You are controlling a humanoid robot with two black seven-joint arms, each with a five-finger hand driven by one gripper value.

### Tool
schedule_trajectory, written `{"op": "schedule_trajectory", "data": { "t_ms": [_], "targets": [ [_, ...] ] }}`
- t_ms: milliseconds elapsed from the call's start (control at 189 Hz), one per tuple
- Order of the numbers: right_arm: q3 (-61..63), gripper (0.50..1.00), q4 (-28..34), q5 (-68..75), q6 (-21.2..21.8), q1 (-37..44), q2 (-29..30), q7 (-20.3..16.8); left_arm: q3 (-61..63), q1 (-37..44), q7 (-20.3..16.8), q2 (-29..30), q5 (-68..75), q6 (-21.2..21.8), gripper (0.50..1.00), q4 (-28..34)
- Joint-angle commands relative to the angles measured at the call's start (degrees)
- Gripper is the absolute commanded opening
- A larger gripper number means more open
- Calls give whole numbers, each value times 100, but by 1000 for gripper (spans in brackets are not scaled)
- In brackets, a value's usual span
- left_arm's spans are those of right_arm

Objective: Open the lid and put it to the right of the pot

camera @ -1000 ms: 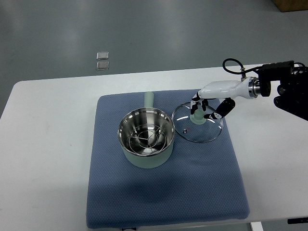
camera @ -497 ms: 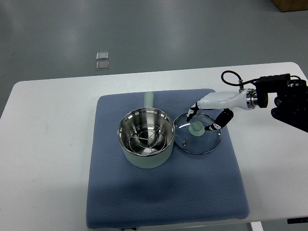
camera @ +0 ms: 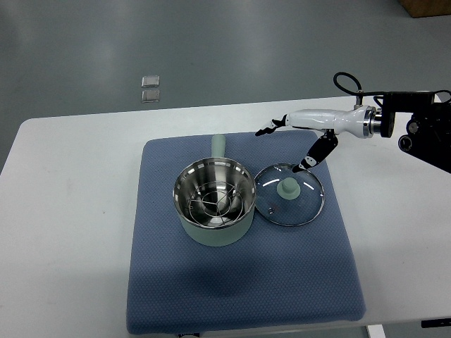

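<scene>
The counter (camera: 70, 211) carries a blue mat (camera: 239, 296), and on it the pot (camera: 213, 202) stands uncovered, its steel insert exposed. The lid (camera: 289, 193) lies flat on the mat immediately right of the pot — rim just beside the pot's wall, knob up. Judged from this, the placement is done; only withdrawal remains. The right hand (camera: 299, 137) is raised above and behind the lid, apart from it — fingers (camera: 268, 129) spread wide, holding nothing.

Pot (camera: 214, 205) crowds lid (camera: 289, 193) leftward; mat (camera: 296, 282) beyond lies open.
</scene>
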Motion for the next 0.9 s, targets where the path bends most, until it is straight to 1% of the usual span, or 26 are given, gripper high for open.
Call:
{"op": "schedule_trajectory", "data": {
  "t_ms": [0, 79, 238, 392, 455, 524, 603, 667, 746, 799, 847, 852, 894],
  "targets": [
    [424, 905, -67, 787, 220, -70, 4, 0, 0, 0, 0, 0, 0, 0, 1000, 0],
    [609, 913, -190, 1648, 326, -245, 30, 0, 0, 0, 0, 0, 0, 0, 1000, 0],
    [635, 921, -533, 3311, 255, -518, 232, 0, 0, 0, 0, 0, 0, 0, 1000, 0],
    [670, 924, -946, 5191, 229, -826, 584, -2, 0, 0, 0, 0, 0, 0, 1000, 0],
    [670, 924, -1192, 6062, 220, -984, 689, -72, 0, 0, 0, 0, 0, 0, 1000, 0],
    [679, 924, -1403, 6922, 220, -1160, 882, -256, 0, 0, 0, 0, 0, 0, 1000, 0],
    [679, 924, -1649, 7458, 220, -1265, 1084, -459, 0, 0, 0, 0, 0, 0, 1000, 0],
    [679, 926, -1807, 7749, 211, -1335, 1251, -547, 0, 0, 0, 0, 0, 0, 1000, 0],
    [679, 924, -1869, 8065, 124, -1388, 1418, -608, 0, 0, 0, 0, 0, 0, 1000, 0],
    [688, 926, -1887, 8285, -17, -1432, 1454, -635, 0, 0, 0, 0, 0, 0, 1000, 0],
    [688, 926, -1887, 8285, -17, -1432, 1454, -635, 0, 0, 0, 0, 0, 0, 1000, 0],
    [688, 926, -1887, 8477, -104, -1476, 1480, -635, 0, 0, 0, 0, 0, 0, 1000, 0],
    [688, 928, -1895, 8558, -123, -1511, 1489, -626, 0, 0, 0, 0, 0, 0, 1000, 0]
  ]
}}
